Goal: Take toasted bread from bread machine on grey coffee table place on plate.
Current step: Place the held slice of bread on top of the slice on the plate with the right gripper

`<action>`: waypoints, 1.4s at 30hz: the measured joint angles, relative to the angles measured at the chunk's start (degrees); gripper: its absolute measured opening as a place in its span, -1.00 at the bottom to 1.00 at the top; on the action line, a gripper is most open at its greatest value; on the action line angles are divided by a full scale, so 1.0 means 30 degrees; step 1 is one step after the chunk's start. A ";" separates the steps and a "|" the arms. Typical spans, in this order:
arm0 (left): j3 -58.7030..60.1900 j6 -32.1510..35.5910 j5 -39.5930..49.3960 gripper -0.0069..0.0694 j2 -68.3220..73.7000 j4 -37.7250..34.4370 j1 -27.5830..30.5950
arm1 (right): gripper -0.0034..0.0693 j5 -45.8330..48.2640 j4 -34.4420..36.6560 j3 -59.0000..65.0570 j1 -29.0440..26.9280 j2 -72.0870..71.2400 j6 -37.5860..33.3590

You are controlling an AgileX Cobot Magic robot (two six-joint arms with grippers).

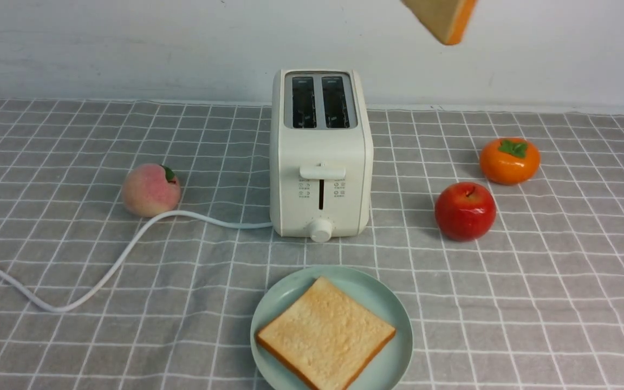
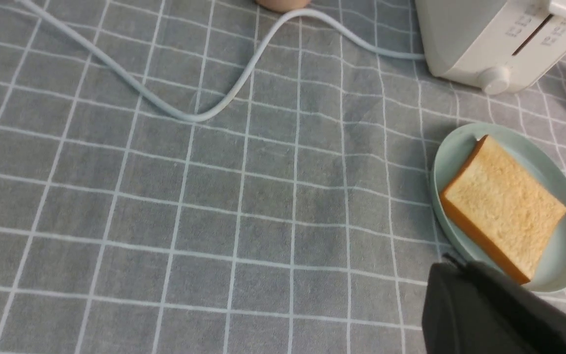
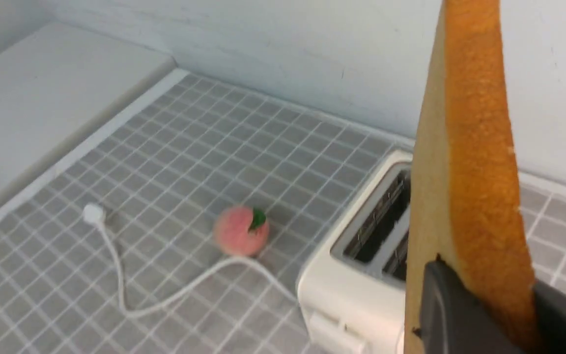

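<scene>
The grey checked tabletop (image 1: pixel 561 303) is carrying the empty cream-white toaster (image 1: pixel 320 162) and a round mint-green plate (image 1: pixel 401 325) bearing one golden toast slice (image 1: pixel 325 333). The right fingers (image 3: pixel 452 314) are clamping the second slice (image 3: pixel 474 172) aloft, and lowering it onto the plate seems next. Meanwhile the left fingers (image 2: pixel 484 314) are sitting together.

bread machine (image 1: pixel 320 157) centre-back on grey coffee table (image 1: pixel 561 281). plate (image 1: pixel 398 311) just before it, toast slice (image 1: pixel 325 333) flat on plate. second slice (image 1: pixel 444 19) aloft, above-right of bread machine. peach (image 1: pixel 150 189) left, cord (image 1: pixel 101 276) trailing left past it. apple (image 1: pixel 465 211) right, persimmon (image 1: pixel 509 161) behind apple.
</scene>
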 joint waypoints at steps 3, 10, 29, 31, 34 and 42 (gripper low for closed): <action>0.0000 0.0000 -0.0626 -0.86 0.0000 0.0187 0.0000 | -0.70 0.3019 -0.0020 0.0119 -0.1003 -0.0484 0.0339; 0.0000 0.0000 -0.1367 -0.86 0.0000 0.0267 0.0000 | -0.70 0.3276 0.0665 0.5091 -0.1246 -0.0582 -0.0028; 0.1018 0.0000 -0.1465 -0.86 0.0000 -0.0798 0.0000 | -0.52 -0.1238 0.9511 1.5339 0.1480 0.2576 -0.6434; 0.1024 0.0000 -0.1465 -0.86 0.0000 -0.0803 0.0000 | -0.47 -0.2332 0.9676 1.5339 0.2138 0.3437 -0.6434; 0.1024 0.0000 -0.1465 -0.86 0.0000 -0.0803 0.0000 | -0.44 -0.2762 0.9888 1.5339 0.2359 0.4118 -0.6434; 0.1040 0.0000 -0.1446 -0.86 0.0000 -0.0820 0.0000 | -0.19 -0.2973 0.9089 1.5339 0.2359 0.4584 -0.5019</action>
